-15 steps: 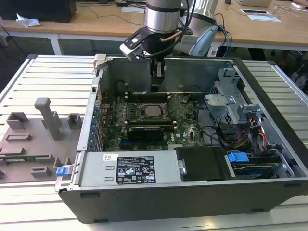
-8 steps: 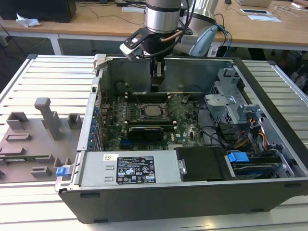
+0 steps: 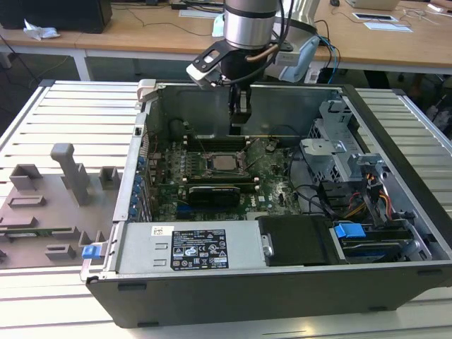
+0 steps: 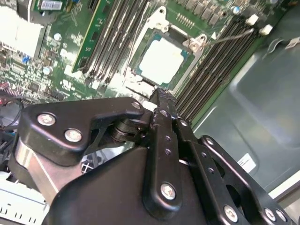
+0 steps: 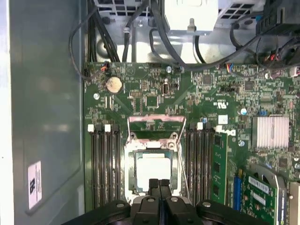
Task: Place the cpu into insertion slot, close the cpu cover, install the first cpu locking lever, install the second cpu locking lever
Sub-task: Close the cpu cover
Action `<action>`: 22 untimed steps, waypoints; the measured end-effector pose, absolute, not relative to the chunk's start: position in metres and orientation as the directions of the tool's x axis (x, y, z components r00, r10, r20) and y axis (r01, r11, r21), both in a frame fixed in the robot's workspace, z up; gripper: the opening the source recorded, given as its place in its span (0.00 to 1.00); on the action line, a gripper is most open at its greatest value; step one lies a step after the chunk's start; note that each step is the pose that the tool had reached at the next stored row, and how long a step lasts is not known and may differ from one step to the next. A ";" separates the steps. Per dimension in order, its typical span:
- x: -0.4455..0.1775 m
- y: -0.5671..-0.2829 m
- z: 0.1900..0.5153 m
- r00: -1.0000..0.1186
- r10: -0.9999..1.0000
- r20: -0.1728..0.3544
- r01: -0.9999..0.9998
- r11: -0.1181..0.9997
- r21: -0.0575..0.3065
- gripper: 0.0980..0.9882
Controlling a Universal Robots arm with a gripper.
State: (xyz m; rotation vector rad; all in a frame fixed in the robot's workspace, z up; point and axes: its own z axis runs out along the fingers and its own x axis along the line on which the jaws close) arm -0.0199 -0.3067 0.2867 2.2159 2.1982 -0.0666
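The cpu lies flat in the insertion slot at the middle of the green motherboard; its pale metal top shows in both wrist views. The cpu cover, a thin metal frame, stands open at one side of the socket. A thin lever rod slants away from one socket corner over the memory slots. My gripper is shut with nothing between its black fingers, and it hovers just off one edge of the socket. In the exterior view the gripper hangs inside the open case, behind the socket.
Black memory slots flank the socket on both sides. A finned heat sink and a green card sit nearby. Cables cross beyond the board. The case wall rises close by. Grey fixtures stand outside the case.
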 end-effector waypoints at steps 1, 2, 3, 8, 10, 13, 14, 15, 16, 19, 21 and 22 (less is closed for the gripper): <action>-0.018 -0.307 0.287 0.008 0.999 -0.044 1.000 -0.009 -0.016 0.01; -0.015 -0.307 0.287 0.008 0.999 -0.044 1.000 -0.009 -0.016 0.01; -0.011 -0.307 0.287 0.008 0.999 -0.044 1.000 -0.008 -0.016 0.01; 0.004 -0.307 0.287 0.008 0.999 -0.044 1.000 -0.009 -0.016 0.01; 0.009 -0.307 0.287 0.008 0.999 -0.044 1.000 -0.008 -0.016 0.01; 0.014 -0.307 0.287 0.008 0.999 -0.044 1.000 -0.009 -0.016 0.01; 0.016 -0.307 0.287 0.008 0.999 -0.044 1.000 -0.009 -0.016 0.01; 0.017 -0.307 0.287 0.008 0.999 -0.044 1.000 -0.008 -0.016 0.01; 0.017 -0.307 0.287 0.008 0.999 -0.044 1.000 -0.008 -0.016 0.01; 0.021 -0.307 0.287 0.008 0.999 -0.044 1.000 -0.009 -0.016 0.01; 0.025 -0.307 0.287 0.008 0.999 -0.044 1.000 -0.009 -0.016 0.01; 0.028 -0.307 0.287 0.008 0.999 -0.044 1.000 -0.008 -0.017 0.01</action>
